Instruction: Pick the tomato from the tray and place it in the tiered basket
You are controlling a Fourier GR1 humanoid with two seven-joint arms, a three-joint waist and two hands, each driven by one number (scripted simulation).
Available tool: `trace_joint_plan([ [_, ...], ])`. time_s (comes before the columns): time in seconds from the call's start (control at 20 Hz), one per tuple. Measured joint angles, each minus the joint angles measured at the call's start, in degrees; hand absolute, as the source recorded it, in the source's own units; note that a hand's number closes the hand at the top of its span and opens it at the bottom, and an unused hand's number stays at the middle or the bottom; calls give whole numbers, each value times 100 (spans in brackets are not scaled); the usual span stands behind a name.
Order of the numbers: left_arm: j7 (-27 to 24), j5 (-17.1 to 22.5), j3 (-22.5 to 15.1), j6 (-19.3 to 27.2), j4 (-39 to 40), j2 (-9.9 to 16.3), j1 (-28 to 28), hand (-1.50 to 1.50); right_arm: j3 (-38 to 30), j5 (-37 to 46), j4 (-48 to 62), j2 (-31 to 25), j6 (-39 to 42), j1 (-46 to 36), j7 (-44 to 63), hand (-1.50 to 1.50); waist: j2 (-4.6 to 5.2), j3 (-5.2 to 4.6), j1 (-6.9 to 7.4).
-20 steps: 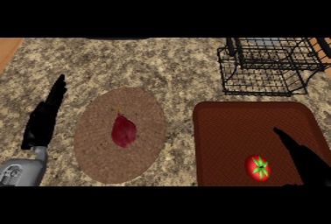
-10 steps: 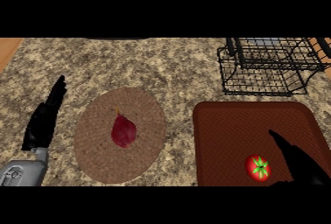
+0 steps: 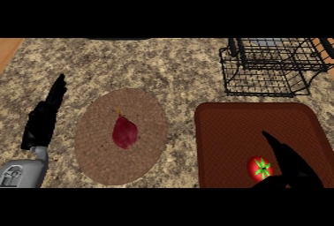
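Single head view looks steeply down onto the counter [image 3: 176, 66]

The tomato [image 3: 260, 168] is round and red with a green star-shaped stem facing up; it lies on the tray [image 3: 228, 132], a dark red-brown rounded rectangle, near the middle of that tray's front part. The tiered basket [image 3: 271, 66], black wire, stands upright at the counter's far right corner, just behind the tray's far edge

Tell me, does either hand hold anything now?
Nothing is held. The right hand is beside the tomato with straight fingers; the left hand rests open.
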Motion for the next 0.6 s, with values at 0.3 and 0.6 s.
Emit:
trace_joint_plan([
  [0.3, -117, -80, 111, -105, -22, -69, 100, 0, -9, 99, 517, 379, 128, -143, -142, 150, -6, -8, 9],
  [0.6, -8, -114, 144, -145, -110, -95, 66, 0, 260, 316, 574, 102, 535, -185, -539, 150, -44, -68, 2],
])
